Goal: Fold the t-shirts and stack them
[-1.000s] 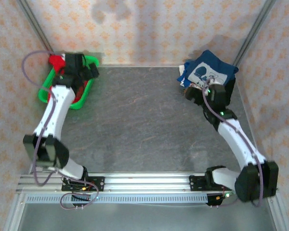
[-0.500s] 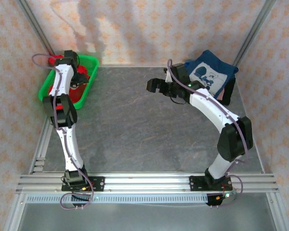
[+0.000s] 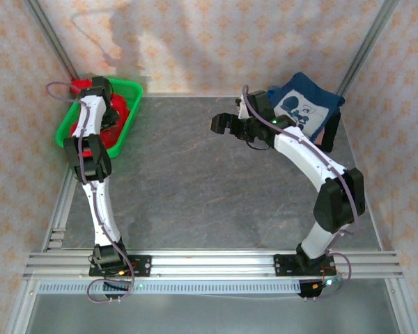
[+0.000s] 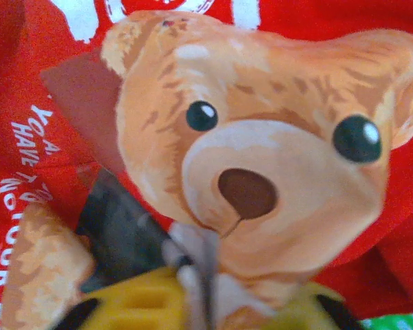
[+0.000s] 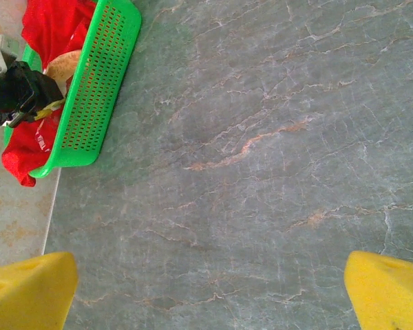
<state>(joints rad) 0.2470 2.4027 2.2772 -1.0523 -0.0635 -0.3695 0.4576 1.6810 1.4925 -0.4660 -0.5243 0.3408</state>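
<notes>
From above, the left hand [image 3: 113, 115] is down inside the green basket [image 3: 131, 86], which stands at about 10 o'clock on the tabletop [image 3: 195, 188]. The red t-shirt [image 3: 127, 113] lies crumpled in this basket, and one corner of it hangs over the far rim. The navy t-shirt [image 3: 303, 104] with a white cartoon print lies folded at about 2 o'clock, in the far corner. The right hand [image 3: 218, 124] hovers above the bare tabletop near 12 o'clock and points toward 9 o'clock. It is well apart from the red t-shirt.

In the left wrist view the brown teddy-bear print [image 4: 261, 158] of the red t-shirt is very close to the camera. The yellow fingers [image 4: 144, 299] are pressed together at 6 o'clock, and a fold of the printed cloth is pinched between them. So the left hand is closed on the red t-shirt.

In the right wrist view the two yellow fingertips [image 5: 27, 292] stand wide apart, at 7 and 5 o'clock, with only grey tabletop between them. The right hand is open and holds nothing. The basket with the red cloth is at 10 o'clock.

I judge that the step in hand is taking the red t-shirt out of the basket, with the grip just made. The next move calls for a lift high enough to bring the cloth over the rim without dragging the light basket along. Then the shirt must be spread flat in the middle, where the open right hand can help.
</notes>
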